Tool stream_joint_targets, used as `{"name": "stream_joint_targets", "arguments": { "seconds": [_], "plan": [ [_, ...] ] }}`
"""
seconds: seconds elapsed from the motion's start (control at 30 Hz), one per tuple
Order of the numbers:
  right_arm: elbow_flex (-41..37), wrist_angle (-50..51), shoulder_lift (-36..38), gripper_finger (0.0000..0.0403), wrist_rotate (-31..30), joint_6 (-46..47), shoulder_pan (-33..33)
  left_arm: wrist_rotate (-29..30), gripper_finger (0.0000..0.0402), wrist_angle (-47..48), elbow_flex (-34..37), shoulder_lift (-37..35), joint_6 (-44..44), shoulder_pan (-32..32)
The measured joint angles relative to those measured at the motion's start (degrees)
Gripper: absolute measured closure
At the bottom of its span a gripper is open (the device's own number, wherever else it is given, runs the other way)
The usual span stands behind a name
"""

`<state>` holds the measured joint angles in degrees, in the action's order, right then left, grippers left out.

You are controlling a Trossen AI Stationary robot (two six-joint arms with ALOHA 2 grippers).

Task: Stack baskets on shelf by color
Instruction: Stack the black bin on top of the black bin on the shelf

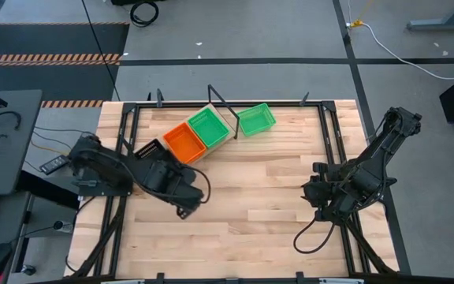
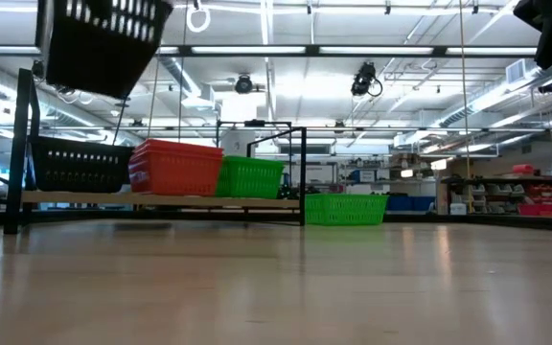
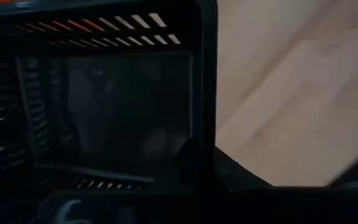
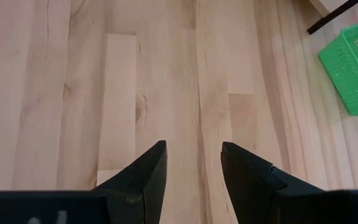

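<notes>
Two left fingers (image 3: 197, 165) pinched shut on a black basket's (image 2: 103, 43) rim, basket carried tilted above the table (image 1: 258, 213), just short of the shelf (image 1: 199, 136). Black stack (image 2: 80, 165) at the shelf's near end, beside orange (image 1: 184, 142). Right gripper (image 4: 193, 163) parted, empty, well clear of the shelf.

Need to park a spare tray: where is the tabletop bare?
Bare: the wide strip between both arms, in front of the shelf. Crowded: the far edge, with the orange basket, green basket and loose green basket.
</notes>
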<state>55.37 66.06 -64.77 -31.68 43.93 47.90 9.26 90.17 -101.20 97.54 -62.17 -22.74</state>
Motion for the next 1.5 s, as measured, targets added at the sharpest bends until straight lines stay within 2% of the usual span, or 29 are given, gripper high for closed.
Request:
{"name": "stream_joint_targets", "arguments": {
  "seconds": [0.23,0.6,1.07,1.3,1.5],
  "plan": [
    [0.0,-0.26,0.0,0.0245,0.0,-0.49,0.0,0.23,0.0398,-0.14,10.69,-2.56,7.46,3.5],
    [0.0,-0.46,0.0,0.0245,-0.2,-0.74,-0.01,1.85,0.0399,-0.04,16.6,-3.57,13.8,7.69],
    [0.0,-1.2,0.02,0.0245,-0.22,-1.71,0.0,1.3,0.0399,-7.96,28.47,-16.09,15.79,15.66],
    [0.0,-1.65,0.02,0.0245,-0.42,-1.84,-0.11,0.68,0.0398,-12.01,35.66,-17.07,20.39,17.91],
    [0.0,-1.78,0.01,0.0245,-0.45,-1.9,-0.46,-1.14,0.0394,-12.63,37.45,-17.05,21.95,19.72]
  ]
}}
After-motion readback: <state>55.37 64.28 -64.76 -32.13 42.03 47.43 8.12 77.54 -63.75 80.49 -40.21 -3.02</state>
